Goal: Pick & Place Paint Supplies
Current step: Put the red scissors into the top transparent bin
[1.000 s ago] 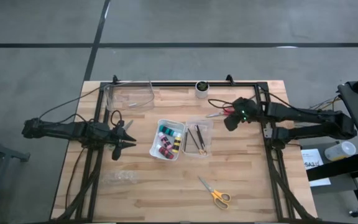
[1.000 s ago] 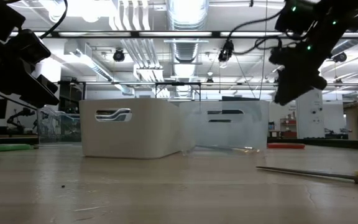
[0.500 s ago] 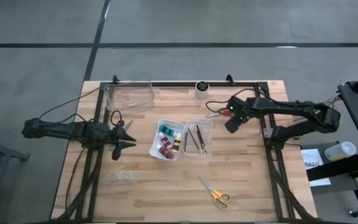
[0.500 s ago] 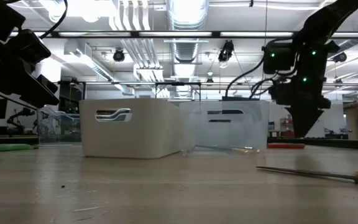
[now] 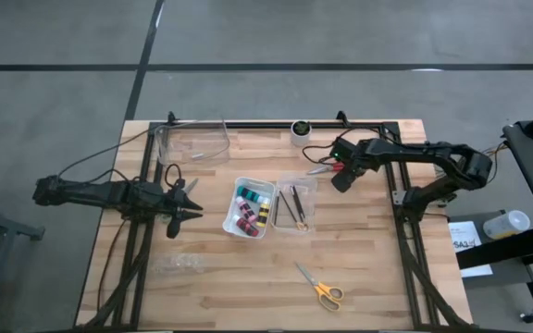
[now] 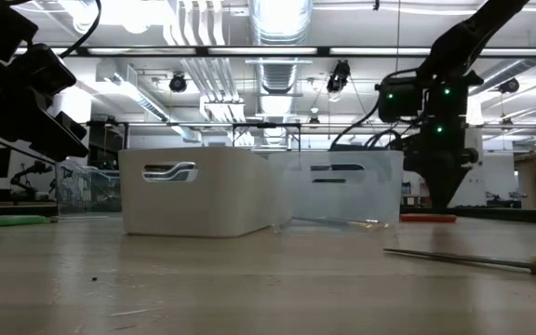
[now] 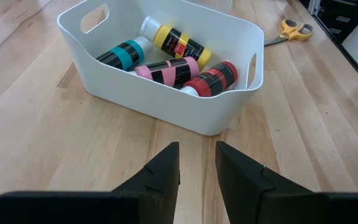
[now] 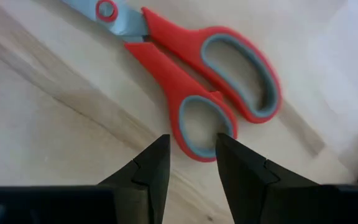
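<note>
Judging by the four paint bottles (image 7: pixel 173 59) already in the white bin (image 5: pixel 232 215), what remains is probably the red scissors (image 8: pixel 197 68), under the right gripper (image 8: pixel 191 158) with its narrow empty gap, and the yellow scissors (image 5: pixel 320 287) lying loose.

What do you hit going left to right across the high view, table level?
Left pincer → white bin of paint bottles → clear bin of brushes → red scissors → right pincer. The clear tub, cup and yellow scissors are left out: their columns overlap others.
</note>
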